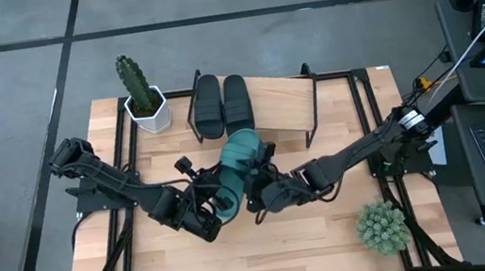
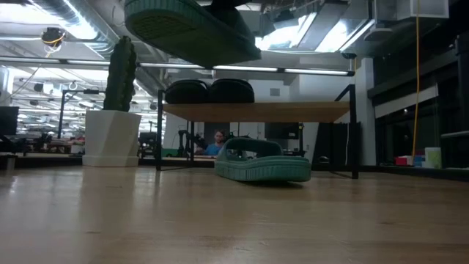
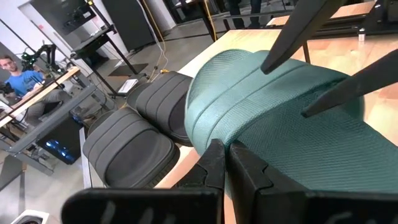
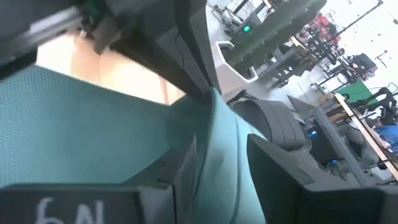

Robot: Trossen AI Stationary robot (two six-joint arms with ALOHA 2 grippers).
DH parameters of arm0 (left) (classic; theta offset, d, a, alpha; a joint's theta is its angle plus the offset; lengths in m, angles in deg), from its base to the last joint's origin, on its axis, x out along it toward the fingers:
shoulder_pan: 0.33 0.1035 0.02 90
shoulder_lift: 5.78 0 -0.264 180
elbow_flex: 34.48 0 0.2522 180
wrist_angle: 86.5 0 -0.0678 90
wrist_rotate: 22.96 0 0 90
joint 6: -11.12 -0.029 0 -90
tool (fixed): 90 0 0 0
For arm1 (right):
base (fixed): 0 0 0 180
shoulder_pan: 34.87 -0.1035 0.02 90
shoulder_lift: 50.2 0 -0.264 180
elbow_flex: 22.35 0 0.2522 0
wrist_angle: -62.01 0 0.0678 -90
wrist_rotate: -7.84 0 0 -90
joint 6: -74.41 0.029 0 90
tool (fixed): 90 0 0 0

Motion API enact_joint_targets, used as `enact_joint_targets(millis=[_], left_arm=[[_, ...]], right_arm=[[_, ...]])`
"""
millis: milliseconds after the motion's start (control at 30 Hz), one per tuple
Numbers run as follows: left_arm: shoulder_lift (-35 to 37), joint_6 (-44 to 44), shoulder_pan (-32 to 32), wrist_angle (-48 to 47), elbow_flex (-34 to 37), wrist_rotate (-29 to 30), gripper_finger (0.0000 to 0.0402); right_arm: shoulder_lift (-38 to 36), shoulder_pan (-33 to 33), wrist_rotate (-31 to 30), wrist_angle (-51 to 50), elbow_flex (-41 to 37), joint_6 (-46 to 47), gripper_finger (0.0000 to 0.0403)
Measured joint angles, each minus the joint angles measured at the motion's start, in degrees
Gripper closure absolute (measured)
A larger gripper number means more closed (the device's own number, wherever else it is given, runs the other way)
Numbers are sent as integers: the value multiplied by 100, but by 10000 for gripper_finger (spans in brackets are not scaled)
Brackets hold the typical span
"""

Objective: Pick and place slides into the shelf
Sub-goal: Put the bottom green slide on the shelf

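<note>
Teal slide (image 1: 238, 160): held in the air above the table (image 1: 332, 227), just in front of the shelf (image 1: 280, 100), pinched by the left gripper (image 1: 217, 201) alone. Second teal slide (image 2: 262, 163): on the table beneath. Two black slides (image 1: 222, 103): side by side on the shelf's left end.

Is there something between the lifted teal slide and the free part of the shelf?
Nothing visible. The teal slide, held by the left gripper alone, faces the bare shelf board right of the two black slides.
</note>
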Motion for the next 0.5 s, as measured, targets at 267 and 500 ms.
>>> enact_joint_targets(millis=[267,500], left_arm=[[0,5,-144,2,0,0,401],[0,25,-289,15,0,-36,401]], right_arm=[[0,-2,-53,-239,0,-5,276],[-2,-7,-189,-274,0,-29,284]])
